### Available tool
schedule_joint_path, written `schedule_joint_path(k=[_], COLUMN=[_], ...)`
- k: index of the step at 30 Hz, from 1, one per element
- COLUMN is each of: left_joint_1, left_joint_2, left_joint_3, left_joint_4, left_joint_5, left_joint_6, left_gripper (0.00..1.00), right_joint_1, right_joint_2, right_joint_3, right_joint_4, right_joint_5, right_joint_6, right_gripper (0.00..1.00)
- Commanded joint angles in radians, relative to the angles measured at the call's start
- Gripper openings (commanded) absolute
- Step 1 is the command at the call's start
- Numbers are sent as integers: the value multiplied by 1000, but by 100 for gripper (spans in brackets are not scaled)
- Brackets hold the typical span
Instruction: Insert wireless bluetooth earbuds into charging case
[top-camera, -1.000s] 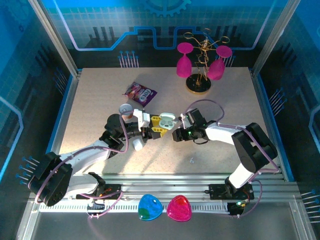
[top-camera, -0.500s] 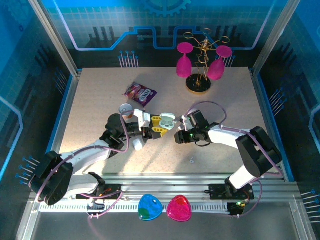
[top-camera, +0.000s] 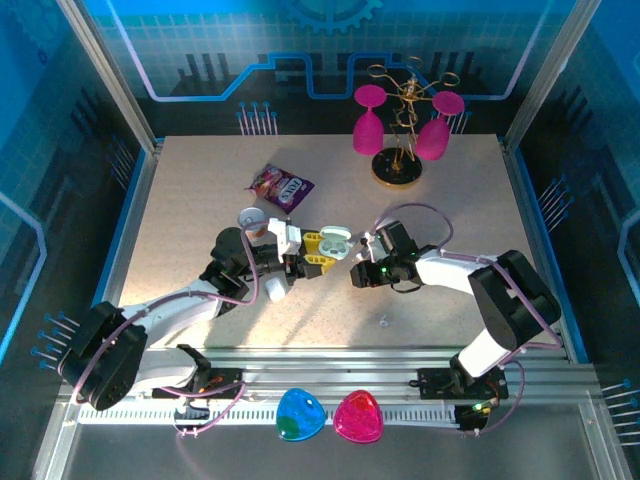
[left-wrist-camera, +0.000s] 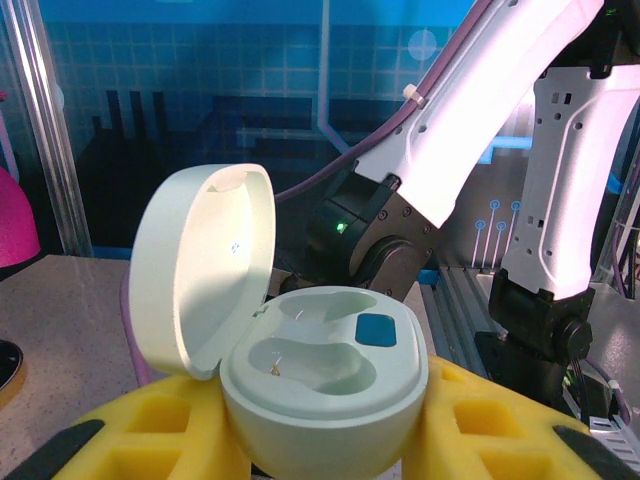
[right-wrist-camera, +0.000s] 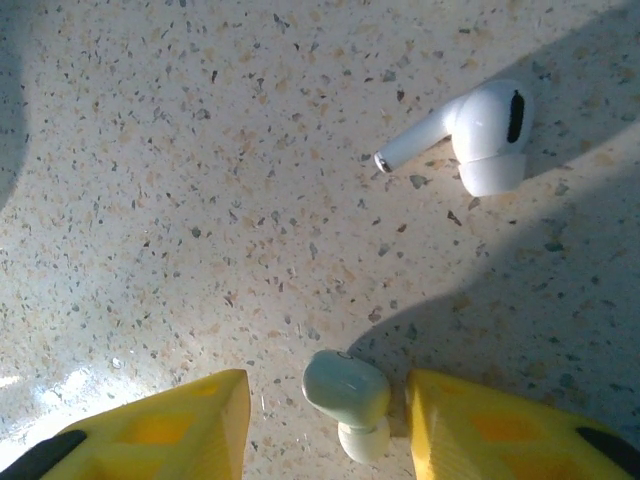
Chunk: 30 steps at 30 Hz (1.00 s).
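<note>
The charging case (left-wrist-camera: 320, 390) is pale mint with a dark blue patch inside. The white earbud (right-wrist-camera: 470, 135), at 1 o'clock, has a black slit; the mint earbud (right-wrist-camera: 348, 395), at 6 o'clock, a paler tip. Finger pads (right-wrist-camera: 500, 440) are yellow, the tabletop (right-wrist-camera: 200, 200) speckled beige

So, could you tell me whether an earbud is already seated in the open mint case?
No, both moulded wells of the open mint case stand empty in the left wrist view.
</note>
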Motion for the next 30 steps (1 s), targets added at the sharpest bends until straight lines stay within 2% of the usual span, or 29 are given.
schedule_joint_path(k=[1,9,17,30], left_joint_1=[6,6,7,6], left_joint_2=[-16,-8,-10,4], left_joint_3=[-13,-12,-12,5], left_joint_4=[8,17,11,16], left_joint_5=[-7,-4,-2,5], left_joint_6=[31,25,29,22], left_gripper=[27,27,27,27], right_joint_1=[-14,-14,-26,-48], right_joint_2=[-30,35,102,12], right_joint_3=[12,71,104,19], right_joint_4=[2,-13,-50,-51], right_joint_5=[-3,-23,-117,-152], right_joint_6=[-25,-73,-132,-147], right_gripper=[49,53,52,43])
